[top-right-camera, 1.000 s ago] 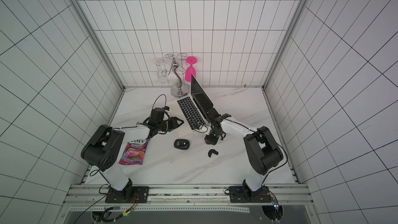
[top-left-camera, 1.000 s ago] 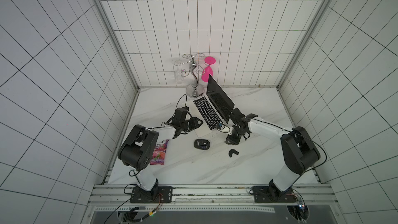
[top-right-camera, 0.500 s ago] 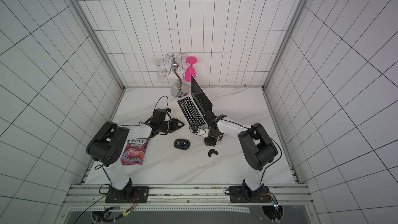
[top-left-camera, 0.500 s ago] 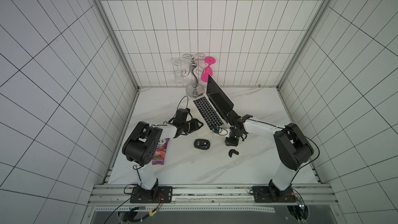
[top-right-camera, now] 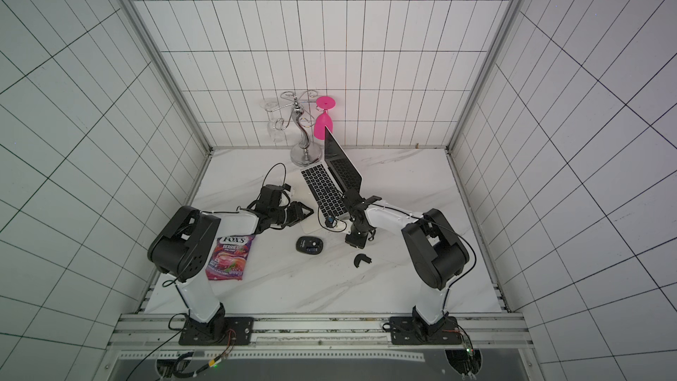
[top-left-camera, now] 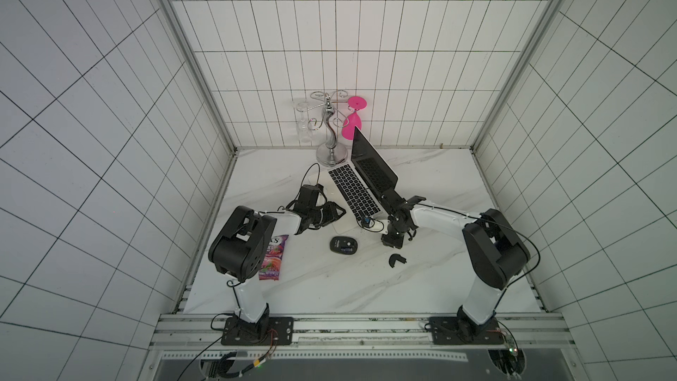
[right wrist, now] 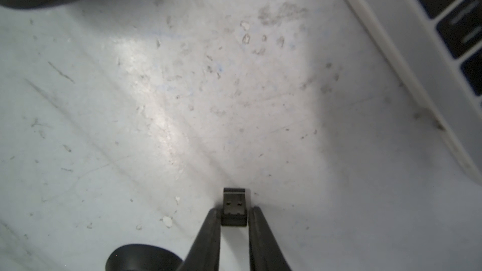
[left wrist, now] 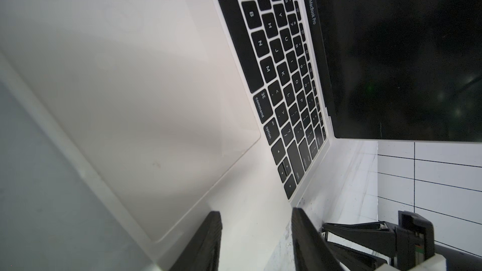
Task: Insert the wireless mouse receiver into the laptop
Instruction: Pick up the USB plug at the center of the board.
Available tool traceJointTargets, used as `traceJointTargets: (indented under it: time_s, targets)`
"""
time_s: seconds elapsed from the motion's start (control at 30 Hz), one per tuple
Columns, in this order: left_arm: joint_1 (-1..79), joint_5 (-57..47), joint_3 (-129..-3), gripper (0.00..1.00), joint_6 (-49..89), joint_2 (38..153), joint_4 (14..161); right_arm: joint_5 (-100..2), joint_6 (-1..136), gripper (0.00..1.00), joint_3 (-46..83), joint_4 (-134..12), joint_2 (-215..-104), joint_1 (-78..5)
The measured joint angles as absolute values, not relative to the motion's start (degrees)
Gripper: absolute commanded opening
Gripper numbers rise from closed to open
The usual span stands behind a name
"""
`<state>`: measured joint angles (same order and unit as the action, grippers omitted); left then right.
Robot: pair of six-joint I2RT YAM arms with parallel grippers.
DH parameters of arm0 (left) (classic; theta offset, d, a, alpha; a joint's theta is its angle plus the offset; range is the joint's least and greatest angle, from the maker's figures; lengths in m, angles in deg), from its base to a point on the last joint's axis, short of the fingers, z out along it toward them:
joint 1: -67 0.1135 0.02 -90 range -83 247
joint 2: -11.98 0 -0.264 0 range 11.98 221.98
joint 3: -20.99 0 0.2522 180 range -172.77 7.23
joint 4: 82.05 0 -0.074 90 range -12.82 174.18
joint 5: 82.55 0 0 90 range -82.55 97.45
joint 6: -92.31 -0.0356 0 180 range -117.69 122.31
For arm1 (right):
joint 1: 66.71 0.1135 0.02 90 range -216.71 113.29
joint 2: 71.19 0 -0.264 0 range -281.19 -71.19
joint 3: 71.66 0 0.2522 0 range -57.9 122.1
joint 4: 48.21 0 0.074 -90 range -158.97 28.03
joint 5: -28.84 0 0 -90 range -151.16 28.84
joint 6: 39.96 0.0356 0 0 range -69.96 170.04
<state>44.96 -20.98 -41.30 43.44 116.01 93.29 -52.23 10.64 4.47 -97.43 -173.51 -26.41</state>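
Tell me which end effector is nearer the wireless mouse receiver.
Right. The right end effector has its fingers either side of the wireless mouse receiver on the table; the left end effector hangs open at the laptop's front edge, away from it.

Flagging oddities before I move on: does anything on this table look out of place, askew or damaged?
A black crescent-shaped cover piece lies loose on the table, apart from the mouse; it may be the mouse's lid. The laptop sits skewed to the table edges. Nothing looks spilled or broken.
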Motion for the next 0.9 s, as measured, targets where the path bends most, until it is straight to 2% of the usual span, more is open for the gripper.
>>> traceJointTargets:
  time_s: [0.47, 0.9]
  targets:
    - [45.09, -21.68, -41.3, 0.43, 43.48, 116.12, 93.38, -57.45, 12.39, 0.17, 4.18, -96.56, -173.36, -23.9]
    - [44.04, -23.51, -45.41, 0.42, 43.46, 118.96, 93.42, -57.34, 24.04, 0.16, 10.5, -95.16, -178.04, -28.1]
